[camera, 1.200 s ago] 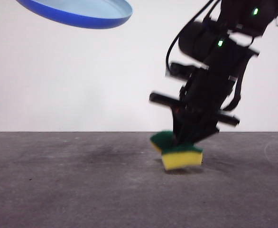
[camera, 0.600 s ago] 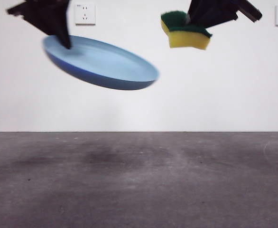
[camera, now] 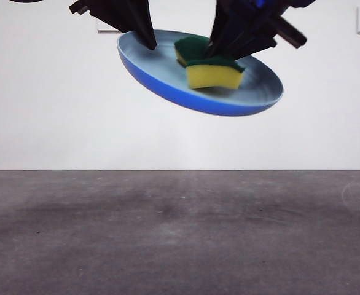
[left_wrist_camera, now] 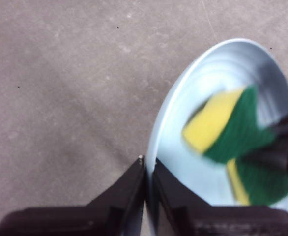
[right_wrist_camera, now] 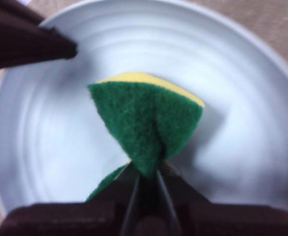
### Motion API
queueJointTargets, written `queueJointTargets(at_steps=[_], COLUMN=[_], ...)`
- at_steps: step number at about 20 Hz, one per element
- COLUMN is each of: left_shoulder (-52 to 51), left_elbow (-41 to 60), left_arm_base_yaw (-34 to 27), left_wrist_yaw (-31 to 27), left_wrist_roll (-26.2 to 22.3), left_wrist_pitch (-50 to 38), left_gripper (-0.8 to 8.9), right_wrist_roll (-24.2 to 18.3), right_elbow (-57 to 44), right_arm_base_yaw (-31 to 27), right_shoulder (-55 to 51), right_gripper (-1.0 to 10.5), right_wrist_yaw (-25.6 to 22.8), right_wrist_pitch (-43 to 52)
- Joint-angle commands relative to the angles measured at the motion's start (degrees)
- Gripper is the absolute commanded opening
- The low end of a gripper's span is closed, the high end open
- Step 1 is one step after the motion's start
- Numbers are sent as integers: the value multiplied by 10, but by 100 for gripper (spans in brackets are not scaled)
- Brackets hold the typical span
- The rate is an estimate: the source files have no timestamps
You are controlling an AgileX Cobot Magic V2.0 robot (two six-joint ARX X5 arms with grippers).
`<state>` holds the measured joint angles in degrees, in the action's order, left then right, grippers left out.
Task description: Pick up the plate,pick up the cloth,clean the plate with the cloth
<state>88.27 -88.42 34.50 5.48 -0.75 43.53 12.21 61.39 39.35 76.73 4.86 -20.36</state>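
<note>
From the front we look level and low across the tabletop (camera: 180, 233) toward the wall. Our left wrist camera looks down from behind its end effector (left_wrist_camera: 148, 169), the plate (left_wrist_camera: 183, 157) at about 2 o'clock. Our right wrist camera sits close above the same plate (right_wrist_camera: 242, 123). All three share the plate and sponge (camera: 212, 69).

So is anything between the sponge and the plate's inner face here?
Nothing visible. The right gripper holds the sponge over the plate, which the left gripper pinches by its rim, tilted above the table. Whether they touch is unclear.
</note>
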Motion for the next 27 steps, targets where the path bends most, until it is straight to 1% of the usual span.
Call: queueJointTargets(at_steps=[1,3,4,7,9,11,12,13,14,16,18,19,21,23,26,27], left_shoulder=[-2,-2,-2,-2,-2,-2,-2,-2,-2,-2,-2,-2,-2,-2,-2,-2], left_elbow=[0,0,0,0,0,0,0,0,0,0,0,0,0,0,0,0], left_arm_base_yaw=[14,14,14,13,13,14,14,16,18,22,23,23,23,23,21,21], left_wrist_yaw=[21,21,21,21,21,21,21,23,23,23,33,46,78,84,82,82], left_wrist_roll=[23,25,26,25,25,24,24,23,22,22,22,22,23,23,23,23], left_wrist_pitch=[-32,-32,-31,-25,-14,-3,3,6,9,11,11,11,9,4,-6,-9], left_gripper=[-8,-7,-7,-8,-8,-8,-8,-8,-8,-8,-8,-8,-8,-8,-8,-8], right_wrist_roll=[-4,-17,-23,-36,-45,-49,-57,-62,-69,-79,-99,-103,-103,-96,-88,-88], right_elbow=[-3,-3,-3,-3,-3,-3,-2,-2,-2,-2,-2,-2,-2,-2,-2,-2], right_arm_base_yaw=[26,41,47,53,52,48,45,44,41,39,37,35,34,34,35,35], right_shoulder=[15,15,15,15,15,9,7,4,-2,-5,-6,-6,-1,4,9,9], right_gripper=[-16,-16,-16,-16,-16,-16,-16,-16,-16,-16,-16,-16,-16,-16,-16,-16], right_wrist_yaw=[0,-14,-30,-114,-197,-264,-285,-293,-291,-276,-232,-209,-120,-49,31,63], right_wrist_pitch=[-21,-57,-80,-149,-175,-171,-158,-140,-115,-63,-3,12,36,35,9,-14])
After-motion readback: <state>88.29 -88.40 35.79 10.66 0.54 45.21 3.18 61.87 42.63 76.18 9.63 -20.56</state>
